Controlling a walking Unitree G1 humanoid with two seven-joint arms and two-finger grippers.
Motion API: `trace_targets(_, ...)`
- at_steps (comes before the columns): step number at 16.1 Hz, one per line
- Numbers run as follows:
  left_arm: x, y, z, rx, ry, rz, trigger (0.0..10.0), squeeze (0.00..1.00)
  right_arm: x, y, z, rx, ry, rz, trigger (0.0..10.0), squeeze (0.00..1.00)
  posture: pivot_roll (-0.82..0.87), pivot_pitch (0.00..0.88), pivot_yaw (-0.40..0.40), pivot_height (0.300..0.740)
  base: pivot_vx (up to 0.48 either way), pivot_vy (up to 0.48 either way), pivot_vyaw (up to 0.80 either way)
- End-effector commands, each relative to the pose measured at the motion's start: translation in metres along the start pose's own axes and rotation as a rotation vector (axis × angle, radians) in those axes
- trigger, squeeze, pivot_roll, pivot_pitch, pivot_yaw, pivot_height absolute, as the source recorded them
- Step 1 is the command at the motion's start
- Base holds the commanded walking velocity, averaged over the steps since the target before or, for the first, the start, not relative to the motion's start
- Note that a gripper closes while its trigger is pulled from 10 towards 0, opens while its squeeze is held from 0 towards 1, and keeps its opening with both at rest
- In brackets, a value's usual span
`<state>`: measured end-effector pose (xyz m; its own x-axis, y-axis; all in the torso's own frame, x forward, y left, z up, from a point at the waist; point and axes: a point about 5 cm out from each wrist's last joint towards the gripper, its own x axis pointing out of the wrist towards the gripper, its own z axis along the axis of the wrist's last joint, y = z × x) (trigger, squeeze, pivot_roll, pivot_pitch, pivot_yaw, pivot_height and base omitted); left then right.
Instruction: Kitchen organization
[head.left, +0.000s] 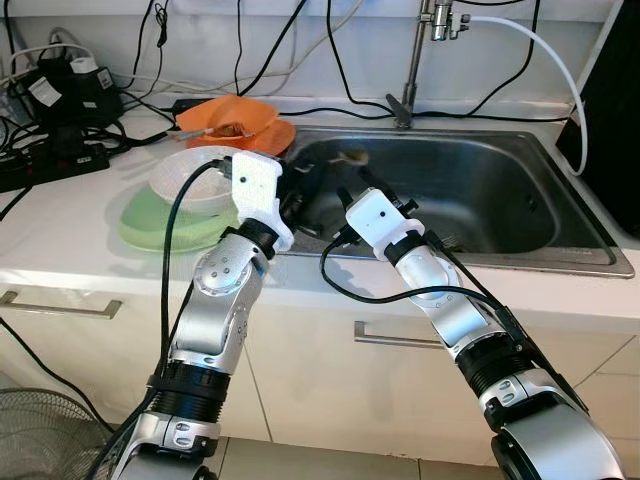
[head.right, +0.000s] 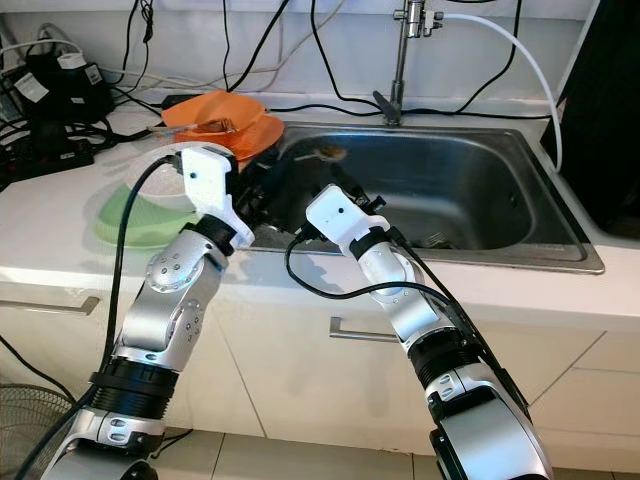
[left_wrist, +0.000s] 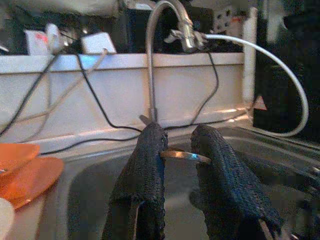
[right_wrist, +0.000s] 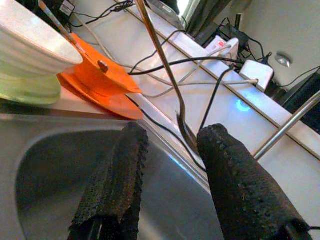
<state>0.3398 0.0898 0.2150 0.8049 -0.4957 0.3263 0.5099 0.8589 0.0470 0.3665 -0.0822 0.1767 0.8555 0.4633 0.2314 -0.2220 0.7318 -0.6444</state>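
My left gripper is shut on a thin metal utensil, which crosses between its two black fingers. It hovers over the left end of the steel sink. My right gripper is close beside it, over the same end of the sink, and stands open. The utensil's long shaft runs down between the right gripper's fingers, close to one fingertip. In the left eye view both grippers, the left and the right, are largely hidden behind their white wrist housings.
A white bowl sits on a green plate left of the sink. Orange dishes lie behind them. A tap with a white hose stands at the back. Cables and power strips crowd the counter's far left.
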Motion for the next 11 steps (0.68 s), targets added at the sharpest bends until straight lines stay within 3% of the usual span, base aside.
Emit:
trace_targets(1, -0.0016, -0.0029, 0.0007, -0.008, 0.002, -0.029, 10.0, 0.0, -0.0006, 0.0037, -0.0003, -0.006, -0.004, 0.015, 10.0, 0.0, 0.02, 0.0, 0.063, 0.74, 0.0, 0.0, 0.0)
trace_targets(11, -0.0061, -0.004, -0.0002, -0.012, 0.043, -0.096, 10.0, 0.0, 0.0, 0.0073, 0.0014, -0.024, -0.012, 0.024, 10.0, 0.0, 0.02, 0.0, 0.074, 0.74, 0.0, 0.0, 0.0)
